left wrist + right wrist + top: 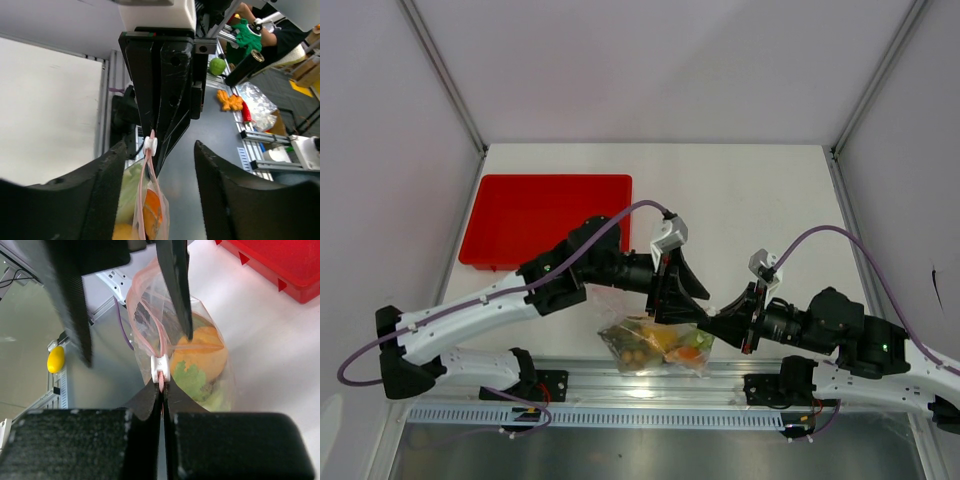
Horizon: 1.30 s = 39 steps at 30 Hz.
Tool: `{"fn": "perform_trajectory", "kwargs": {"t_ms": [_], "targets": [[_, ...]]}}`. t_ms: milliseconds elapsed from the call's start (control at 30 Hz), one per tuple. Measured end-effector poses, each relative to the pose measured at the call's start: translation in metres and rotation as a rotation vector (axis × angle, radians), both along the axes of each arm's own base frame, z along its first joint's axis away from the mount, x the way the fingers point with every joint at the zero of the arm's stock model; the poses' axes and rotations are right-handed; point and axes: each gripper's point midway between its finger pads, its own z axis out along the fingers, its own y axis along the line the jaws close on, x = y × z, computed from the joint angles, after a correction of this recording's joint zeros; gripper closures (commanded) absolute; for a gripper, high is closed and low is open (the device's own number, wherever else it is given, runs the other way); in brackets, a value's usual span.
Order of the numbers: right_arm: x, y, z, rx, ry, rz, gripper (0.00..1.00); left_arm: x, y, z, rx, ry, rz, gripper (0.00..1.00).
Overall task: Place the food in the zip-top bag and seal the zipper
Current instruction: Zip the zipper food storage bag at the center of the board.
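red tray far left on worktop. left pincer spread wide, straddling the bag mouth, gripping nothing. zip-top bag at the near edge, centre, between the arms. food is inside it, orange and green pieces showing through the plastic. white slider sits on the zipper. right pincer clamped tight on the zipper end, just beside the slider.

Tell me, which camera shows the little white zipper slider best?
Right wrist: the slider sits centre frame, large and sharp, just ahead of the right gripper pinching the zipper. Left wrist shows it smaller, lower in frame. In the top view it is lost between the arms.
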Motion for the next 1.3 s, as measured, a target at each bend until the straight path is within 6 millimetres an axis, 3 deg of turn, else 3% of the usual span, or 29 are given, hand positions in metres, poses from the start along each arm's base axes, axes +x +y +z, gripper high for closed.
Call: {"fn": "perform_trajectory", "kwargs": {"t_ms": [33,233,267,300,467,600,1300], "targets": [[0.000,0.000,0.000,-0.001,0.000,0.000,1.00,0.000,-0.003,-0.003,0.008,0.012,-0.006,0.49],[0.000,0.000,0.000,-0.001,0.000,0.000,1.00,-0.002,-0.017,-0.021,0.060,0.066,-0.056,0.50],[0.000,0.000,0.000,-0.001,0.000,0.000,1.00,-0.003,-0.018,-0.023,0.065,0.071,-0.066,0.53],[0.000,0.000,0.000,-0.002,0.000,0.000,1.00,-0.004,-0.018,-0.023,0.068,0.075,-0.073,0.63],[-0.001,0.001,0.000,0.001,-0.003,0.006,1.00,-0.006,-0.018,-0.019,0.061,0.079,-0.084,0.80],[0.000,0.000,-0.001,-0.003,-0.003,0.001,1.00,-0.005,-0.017,-0.018,0.059,0.079,-0.086,0.99],[0.035,-0.007,-0.005,0.013,0.073,-0.239,1.00,0.020,-0.016,-0.028,0.111,0.067,0.070,1.00]]}}
